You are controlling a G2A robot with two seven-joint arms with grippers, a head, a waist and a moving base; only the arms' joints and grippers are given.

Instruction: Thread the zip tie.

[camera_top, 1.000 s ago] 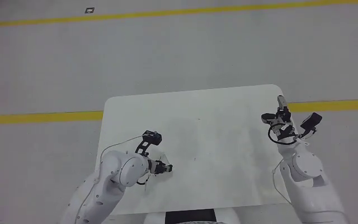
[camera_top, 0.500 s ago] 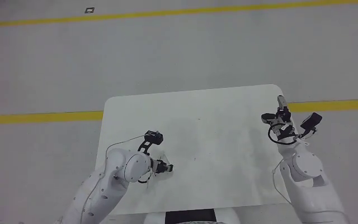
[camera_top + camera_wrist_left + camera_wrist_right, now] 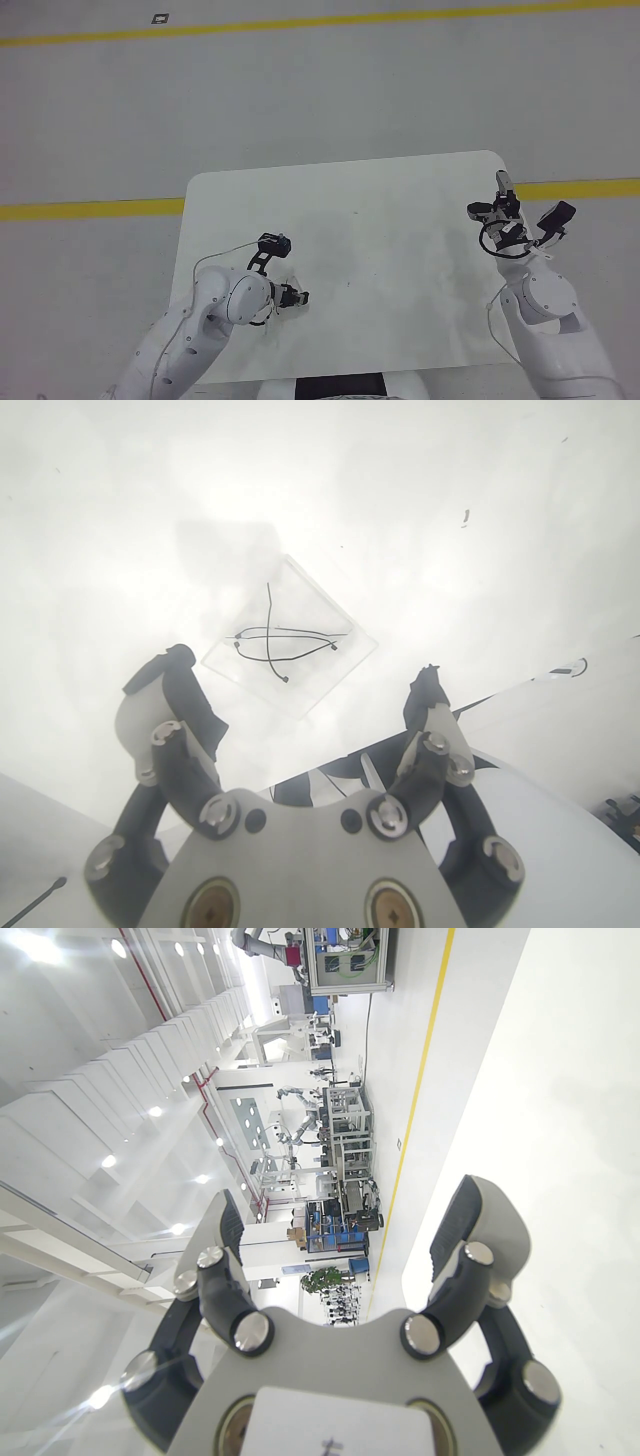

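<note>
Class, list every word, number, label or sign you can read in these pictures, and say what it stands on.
No text reads clearly.
White label behind the right tool: cut off at the picture's edge, unreadable.
Square marker on the floor: too small to read.

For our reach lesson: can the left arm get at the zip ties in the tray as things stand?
Likely yes: the left gripper is open and faces the zip ties, which lie in the clear tray with nothing between.
</note>
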